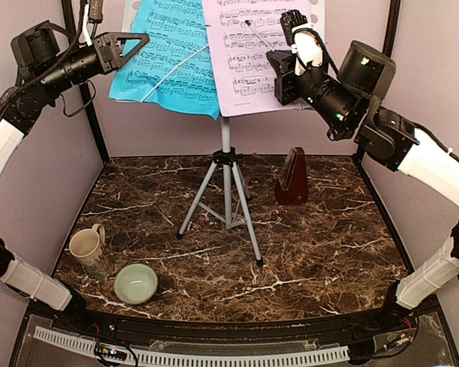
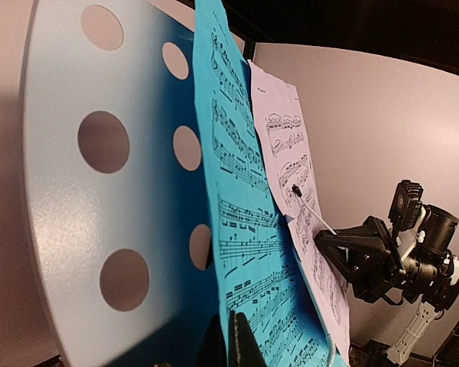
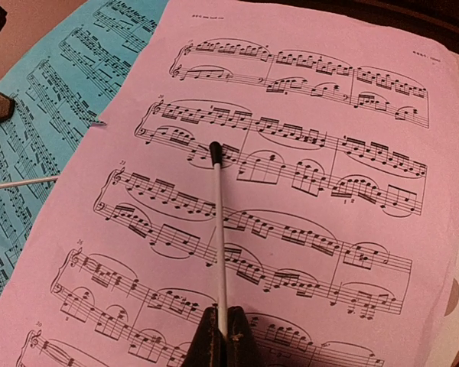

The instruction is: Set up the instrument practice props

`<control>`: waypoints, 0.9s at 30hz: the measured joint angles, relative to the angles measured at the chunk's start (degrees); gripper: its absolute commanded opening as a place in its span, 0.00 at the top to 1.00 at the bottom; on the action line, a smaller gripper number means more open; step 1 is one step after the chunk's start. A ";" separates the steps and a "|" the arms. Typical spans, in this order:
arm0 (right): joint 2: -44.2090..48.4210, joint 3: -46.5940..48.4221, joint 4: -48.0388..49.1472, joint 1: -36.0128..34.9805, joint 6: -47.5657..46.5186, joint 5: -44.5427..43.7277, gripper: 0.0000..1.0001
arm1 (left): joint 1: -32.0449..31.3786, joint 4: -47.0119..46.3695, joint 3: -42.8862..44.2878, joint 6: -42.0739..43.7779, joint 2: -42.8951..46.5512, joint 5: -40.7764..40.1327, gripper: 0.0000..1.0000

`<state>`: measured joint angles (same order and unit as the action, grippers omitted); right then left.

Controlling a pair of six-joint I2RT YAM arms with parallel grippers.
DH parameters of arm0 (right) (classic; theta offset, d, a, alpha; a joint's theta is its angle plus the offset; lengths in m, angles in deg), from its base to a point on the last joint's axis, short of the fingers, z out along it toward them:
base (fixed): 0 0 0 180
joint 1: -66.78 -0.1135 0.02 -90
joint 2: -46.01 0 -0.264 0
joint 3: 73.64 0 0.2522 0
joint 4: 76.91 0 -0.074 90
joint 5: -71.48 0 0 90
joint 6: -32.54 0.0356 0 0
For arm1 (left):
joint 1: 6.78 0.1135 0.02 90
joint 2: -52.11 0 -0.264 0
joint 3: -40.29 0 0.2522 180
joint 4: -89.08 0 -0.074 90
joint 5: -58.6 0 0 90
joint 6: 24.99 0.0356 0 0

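pin pages | right end effector (image 3: 220,335) grasping retainer rod (image 3: 218,229): lay it flat on pink page (image 3: 344,229) | left end effector (image 1: 145,39), upper left, pinching blue page (image 1: 172,65)

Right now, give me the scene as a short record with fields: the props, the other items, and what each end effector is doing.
stand: music stand upright on its tripod, centre
pages: blue page left, pink page right, both on the stand's desk
metronome: metronome upright, right of the stand, apart from it
left end effector: shut on the blue page's left edge, it seems
right end effector: shut on the page-holder wire across the pink page
other items: mug and bowl, front left
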<state>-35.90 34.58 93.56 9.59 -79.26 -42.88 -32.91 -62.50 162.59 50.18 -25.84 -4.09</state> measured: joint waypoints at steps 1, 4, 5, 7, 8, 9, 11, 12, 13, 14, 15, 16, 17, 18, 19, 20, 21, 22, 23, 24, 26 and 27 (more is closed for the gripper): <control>0.00 -0.09 0.15 0.07 -0.02 -0.44 1.00 | 0.00 -0.63 -0.90 0.33 0.70 -0.83 1.00; -0.07 -0.44 1.05 0.13 -0.07 -1.38 1.00 | 0.00 -2.38 -2.69 1.03 1.97 -2.89 1.00; -0.07 -0.66 1.51 0.13 -0.07 -1.73 1.00 | 0.00 -2.95 -3.26 1.18 2.25 -3.37 1.00; -0.07 -0.96 2.27 0.13 -0.04 -2.69 1.00 | 0.02 -4.11 -4.48 1.22 2.73 -4.48 1.00; -0.07 -1.11 2.73 0.13 0.02 -3.13 1.00 | 0.04 -4.87 -5.29 1.22 3.02 -4.90 1.00; -0.09 -1.18 3.13 0.11 0.04 -3.61 1.00 | 0.04 -5.75 -6.10 1.20 3.30 -5.27 1.00; -0.11 -1.55 3.96 0.11 0.04 -4.28 1.00 | 0.04 -7.45 -7.78 1.16 3.98 -5.81 1.00; -0.11 -1.81 4.48 0.09 0.07 -4.50 1.00 | 0.04 -8.13 -8.41 1.11 4.31 -6.05 1.00; -0.11 -2.08 5.03 0.09 0.04 -4.72 1.00 | 0.04 -9.05 -9.35 1.09 4.81 -6.40 1.00; -0.11 -2.27 5.51 0.09 0.04 -4.90 1.00 | 0.04 -9.70 -10.16 1.07 5.29 -6.82 1.00; -0.11 -2.45 5.92 0.09 0.04 -5.14 1.00 | 0.04 -10.29 -10.84 1.05 5.75 -7.21 1.00; -0.11 -2.56 6.23 0.09 0.07 -5.33 1.00 | 0.04 -10.64 -11.30 1.01 6.10 -7.58 1.00; -0.11 -2.62 6.43 0.09 0.07 -5.49 1.00 | 0.04 -11.17 -11.96 0.94 6.60 -8.15 1.00; -0.11 -2.67 6.54 0.09 0.07 -5.62 1.00 | 0.04 -11.50 -12.37 0.92 6.93 -8.57 1.00; -0.11 -2.69 6.60 0.09 0.09 -5.70 1.00 | 0.04 -12.04 -12.98 0.87 7.32 -9.03 1.00; -0.11 -2.73 6.73 0.09 0.15 -5.75 1.00 | 0.04 -12.72 -13.86 0.81 7.85 -9.60 1.00; -0.11 -2.78 6.86 0.09 0.24 -5.75 1.00 | 0.04 -13.16 -14.36 0.68 8.15 -9.94 1.00; -0.11 -2.84 6.97 0.09 0.37 -5.75 1.00 | 0.04 -13.73 -15.04 0.59 8.48 -10.32 1.00; -0.11 -2.89 7.04 0.09 0.52 -5.73 1.00 | 0.04 -14.21 -15.65 0.48 8.76 -10.60 1.00; -0.11 -2.89 7.13 0.09 0.70 -5.73 1.00 | 0.04 -14.80 -16.17 0.35 8.98 -10.80 1.00; -0.11 -2.89 7.19 0.09 0.94 -5.73 1.00 | 0.04 -15.52 -16.79 0.07 9.18 -11.02 1.00; -0.11 -2.91 7.26 0.09 1.05 -5.73 1.00 | 0.04 -15.82 -17.00 0.00 9.20 -11.13 1.00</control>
<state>-36.01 31.67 100.82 9.68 -78.21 -48.61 -32.87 -78.33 145.58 50.18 -16.64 -15.21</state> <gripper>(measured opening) 0.025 0.011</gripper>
